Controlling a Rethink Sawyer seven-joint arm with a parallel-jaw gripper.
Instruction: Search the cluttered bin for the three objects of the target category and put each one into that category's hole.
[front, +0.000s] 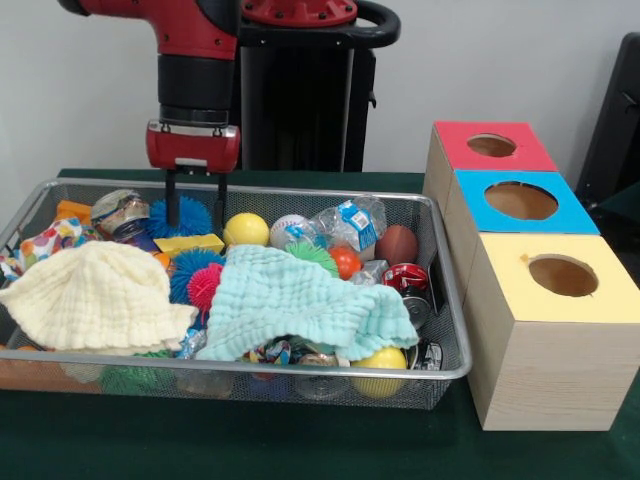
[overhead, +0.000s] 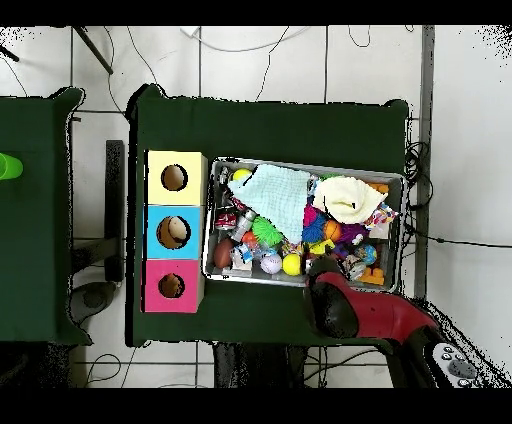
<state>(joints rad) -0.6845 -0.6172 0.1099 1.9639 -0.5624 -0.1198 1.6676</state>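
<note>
The bin of silver mesh is full of clutter and also shows in the overhead view. My gripper is open at the bin's back left in the front view. Its two black fingers stand one in front of a blue spiky ball and one to its right, holding nothing. The hole of the red-faced box is at the far right, and shows in the overhead view. In the overhead view the arm hides the gripper.
A cream cloth and a mint cloth cover much of the bin. Around them lie a yellow ball, a baseball, a brown football, an orange ball and a red can. Blue-faced and yellow-faced boxes stand beside the red one.
</note>
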